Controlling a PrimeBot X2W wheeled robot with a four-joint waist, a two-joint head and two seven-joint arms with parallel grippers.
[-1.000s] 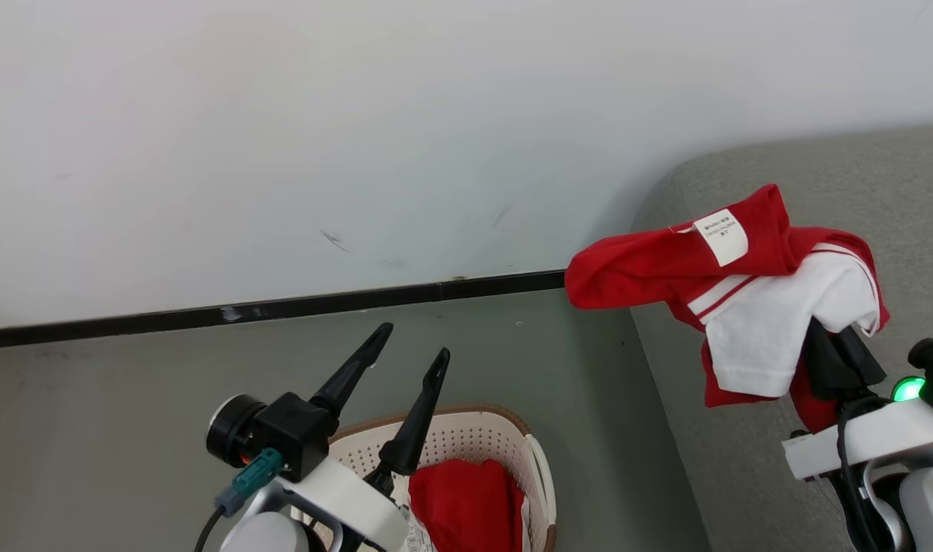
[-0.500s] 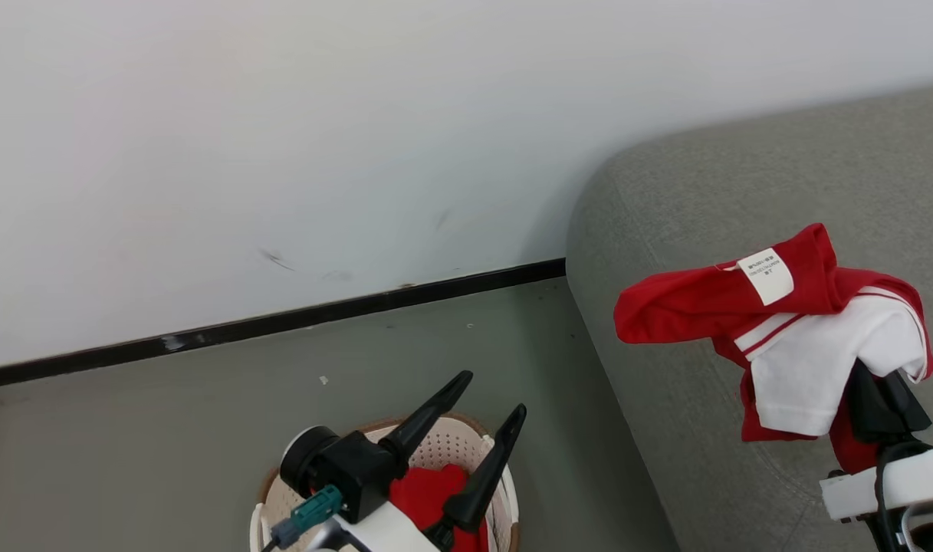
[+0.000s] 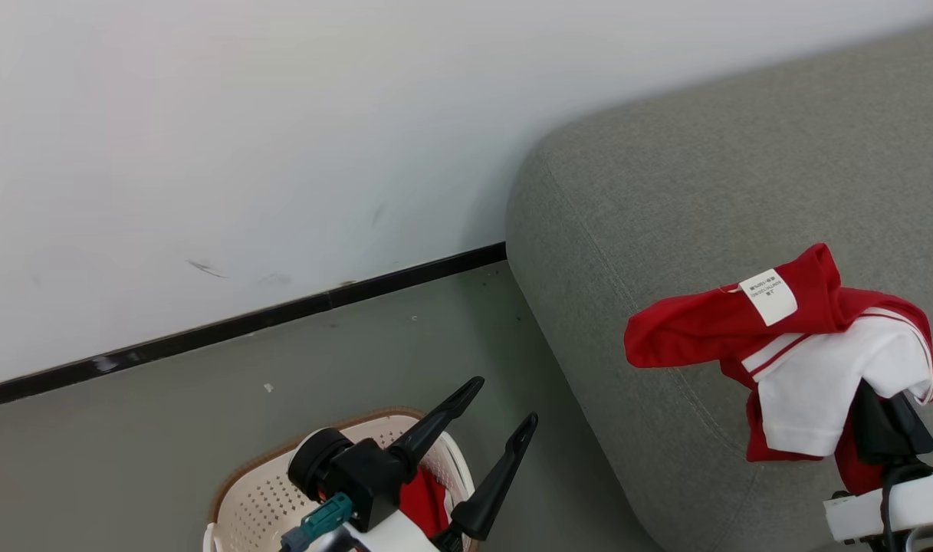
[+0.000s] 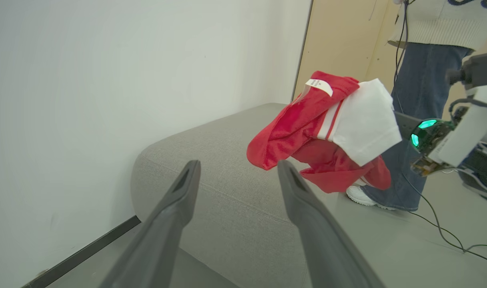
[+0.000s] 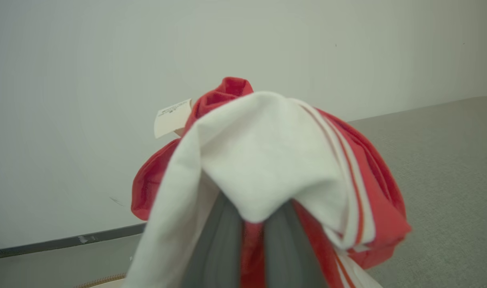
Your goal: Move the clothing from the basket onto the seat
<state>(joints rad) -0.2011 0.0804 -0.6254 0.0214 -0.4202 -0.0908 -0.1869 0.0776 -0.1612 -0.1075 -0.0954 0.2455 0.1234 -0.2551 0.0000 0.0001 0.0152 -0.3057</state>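
**Two red garments: one lifted over the seat, one in the basket**

Two pieces of clothing can be counted. The held garment (image 3: 711,330) is red with a white panel, white stripes and one white label (image 3: 773,295). It drapes over the right gripper (image 3: 884,425). In the right wrist view, that gripper's two dark fingers (image 5: 215,248) stand close together with a strip of red fabric pinched between them, and the white panel hides their tips. In the head view the held garment hangs in front of the grey seat (image 3: 665,192), near its front edge. In the left wrist view it looks clear of the cushion. One green light (image 4: 423,130) glows on the right wrist.

The second garment (image 3: 418,498) lies inside the single basket (image 3: 259,498), and only a red patch of it shows behind the left arm. The basket stands on the floor (image 3: 129,445) beside the seat's left end, close to the rounded corner and not touching it.

The left gripper (image 3: 504,400) is above the basket's right rim. Its two fingers are spread wide apart and hold nothing.

A white wall (image 3: 244,153) meets the floor at one dark baseboard (image 3: 282,313), which runs up to the seat's back corner. In the left wrist view one person in jeans (image 4: 419,100) stands past the seat's far side, with one white shoe (image 4: 361,195) showing. A thin cable (image 4: 447,236) trails across the floor nearby.
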